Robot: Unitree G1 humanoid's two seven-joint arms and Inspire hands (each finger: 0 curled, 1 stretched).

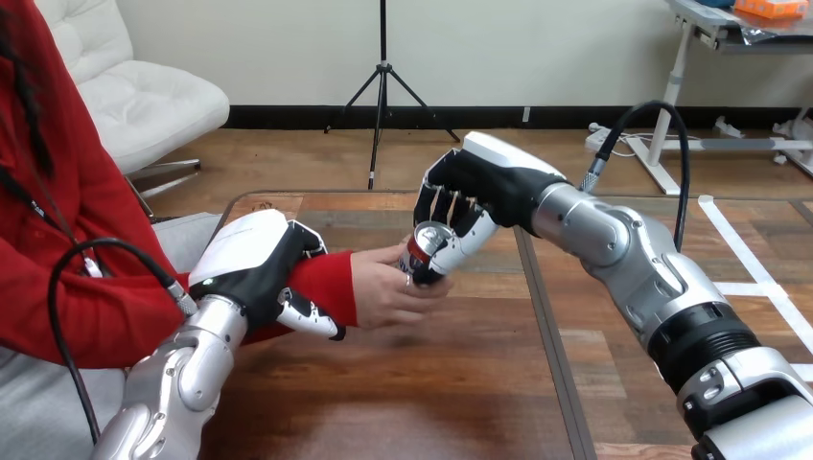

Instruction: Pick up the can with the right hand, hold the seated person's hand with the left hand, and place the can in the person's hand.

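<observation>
Head view, wooden table (431, 383): right hand (479, 182) round can (429, 251) (touching person's hand (383, 287)); left hand (251, 259) round wrist (331, 278)

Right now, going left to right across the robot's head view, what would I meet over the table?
left hand → person's hand → can → right hand

No wording, number or sign can be read anywhere on the table; the label of the can (429, 251) is too small to make out
</observation>
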